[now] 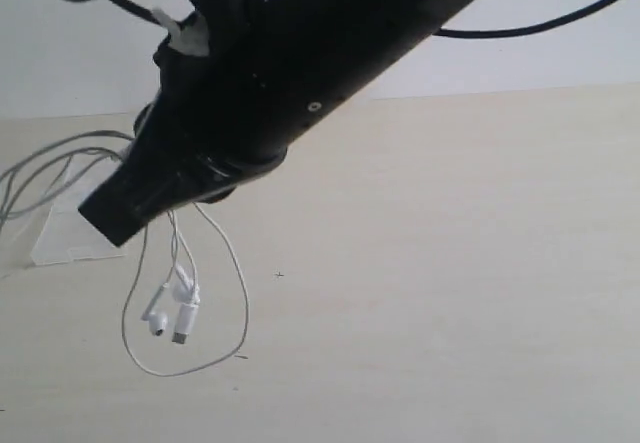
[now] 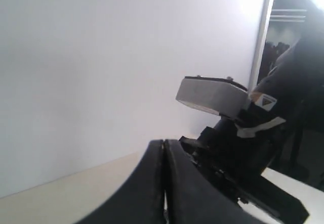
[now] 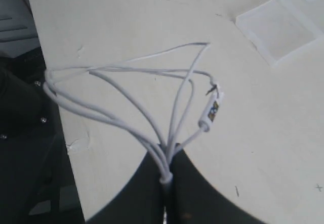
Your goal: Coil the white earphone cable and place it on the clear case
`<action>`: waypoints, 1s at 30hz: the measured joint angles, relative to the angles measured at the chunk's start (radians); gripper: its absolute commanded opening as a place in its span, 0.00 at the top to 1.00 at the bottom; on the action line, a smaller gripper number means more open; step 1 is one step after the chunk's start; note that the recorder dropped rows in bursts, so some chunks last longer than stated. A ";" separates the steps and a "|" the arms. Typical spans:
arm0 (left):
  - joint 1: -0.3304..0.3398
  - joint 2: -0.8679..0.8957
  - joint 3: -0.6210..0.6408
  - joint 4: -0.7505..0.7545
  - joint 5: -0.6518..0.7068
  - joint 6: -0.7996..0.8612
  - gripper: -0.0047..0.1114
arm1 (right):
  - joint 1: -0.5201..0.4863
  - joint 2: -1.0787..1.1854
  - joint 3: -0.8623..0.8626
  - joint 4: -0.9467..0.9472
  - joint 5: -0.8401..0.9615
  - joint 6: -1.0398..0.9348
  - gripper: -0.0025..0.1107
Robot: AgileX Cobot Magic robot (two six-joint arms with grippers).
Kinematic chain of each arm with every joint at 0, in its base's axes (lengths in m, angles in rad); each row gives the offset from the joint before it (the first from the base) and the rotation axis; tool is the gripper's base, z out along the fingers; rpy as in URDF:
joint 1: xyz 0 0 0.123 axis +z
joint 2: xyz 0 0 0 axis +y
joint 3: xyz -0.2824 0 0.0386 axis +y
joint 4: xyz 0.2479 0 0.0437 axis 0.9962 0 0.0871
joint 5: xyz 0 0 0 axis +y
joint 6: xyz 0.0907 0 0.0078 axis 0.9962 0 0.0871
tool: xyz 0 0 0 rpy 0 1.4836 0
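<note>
My right gripper (image 3: 168, 155) is shut on a bunch of strands of the white earphone cable (image 3: 126, 95), which fan out over the table; the inline piece (image 3: 211, 110) hangs close to the fingers. In the exterior view my right arm (image 1: 260, 73) reaches across to the left. Below it the cable (image 1: 243, 298) dangles in a loop with the earbuds (image 1: 158, 315) at the bottom. More strands (image 1: 40, 168) trail left over the clear case (image 1: 62, 241), also seen in the right wrist view (image 3: 283, 24). My left gripper (image 2: 165, 144) is shut, raised, facing a white wall, nothing seen between its fingers.
The pale wooden table (image 1: 450, 263) stretches to the right of the cable. The table's edge (image 3: 53, 118) runs near where the strands reach farthest. The right arm's grey wrist camera (image 2: 212, 95) stands close in front of my left gripper.
</note>
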 measured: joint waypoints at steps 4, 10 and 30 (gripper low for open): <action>0.000 -0.121 0.000 0.000 0.001 -0.071 0.96 | 0.000 0.065 -0.111 -0.001 0.052 0.021 0.98; 0.000 -0.244 0.000 0.000 -0.007 -0.119 0.96 | 0.000 0.198 -0.233 -0.037 0.084 0.044 0.98; 0.000 -0.382 0.000 0.000 -0.032 -0.117 0.96 | 0.000 0.744 -0.949 -0.193 0.007 0.158 0.98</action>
